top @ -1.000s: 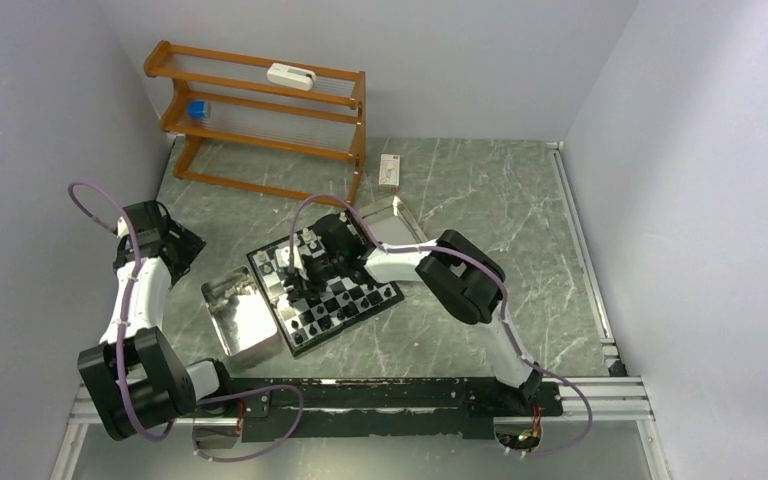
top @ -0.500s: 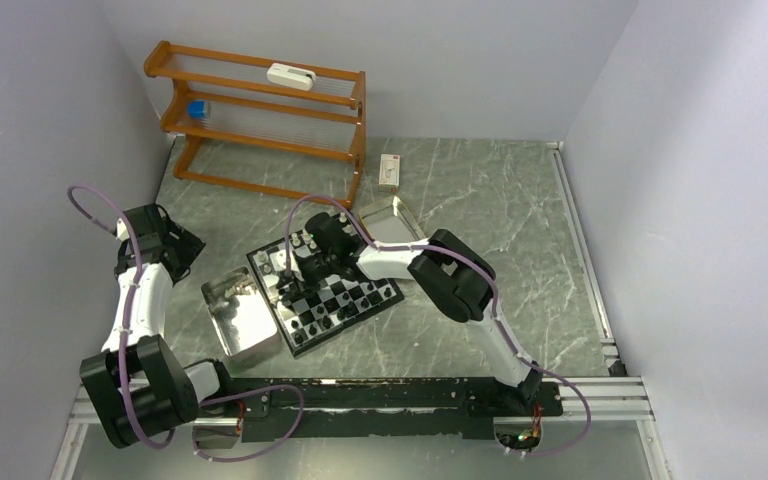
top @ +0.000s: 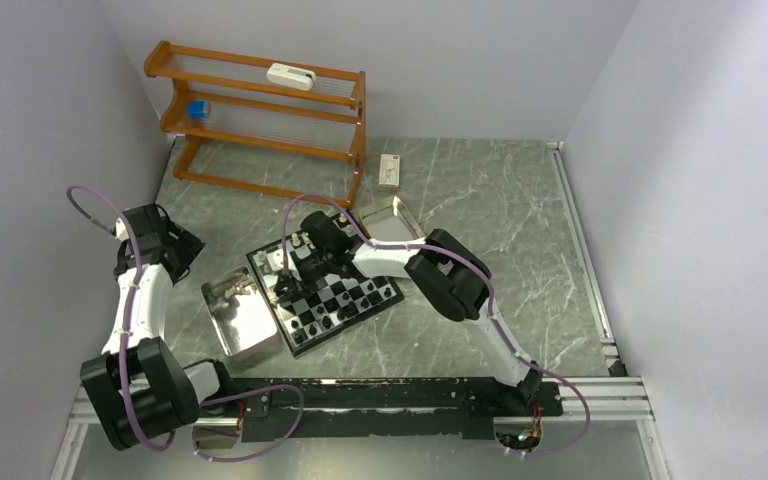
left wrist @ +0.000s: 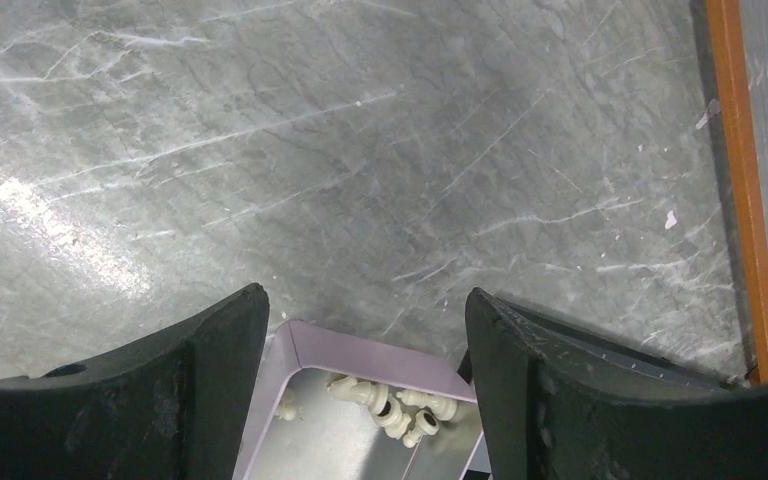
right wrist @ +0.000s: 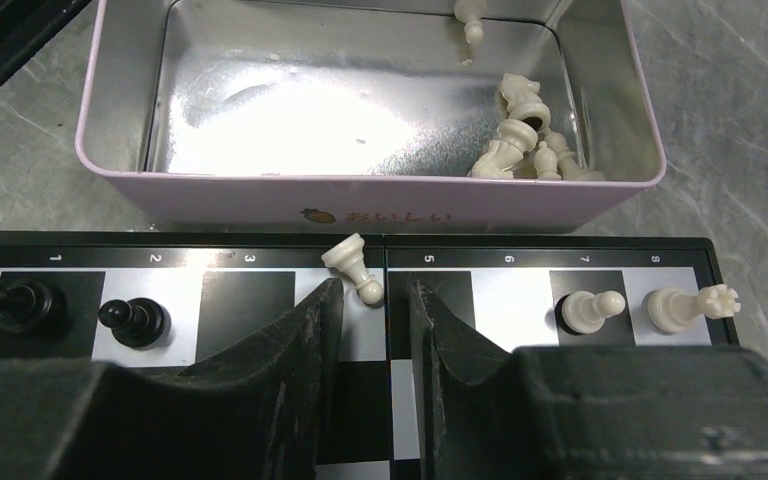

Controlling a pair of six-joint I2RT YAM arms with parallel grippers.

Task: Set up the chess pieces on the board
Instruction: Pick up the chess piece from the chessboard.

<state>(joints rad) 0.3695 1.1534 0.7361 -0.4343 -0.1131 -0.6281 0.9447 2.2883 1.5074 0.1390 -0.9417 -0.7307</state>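
At board (right wrist: 515, 300) edge, half-spread right fingers (right wrist: 290, 340) straddle piece (right wrist: 353, 262).

bench (top: 480, 200): glossy marble-look | tray (right wrist: 210, 205): shiny metal | rack (top: 359, 120): varnished wood | right end effector (right wrist: 372, 292) fingers (right wrist: 280, 360): matt black, grainy

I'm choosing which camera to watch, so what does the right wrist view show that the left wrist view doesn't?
Only the right wrist view: the board edge row, with two black pieces at one end, two cream ones at the other, and a cream piece tipped over at the tips of the open right tool. Only the left wrist view: the wooden rack and the open left tool. Both: the marble table and the lilac-rimmed metal tray with loose cream pieces in one corner.
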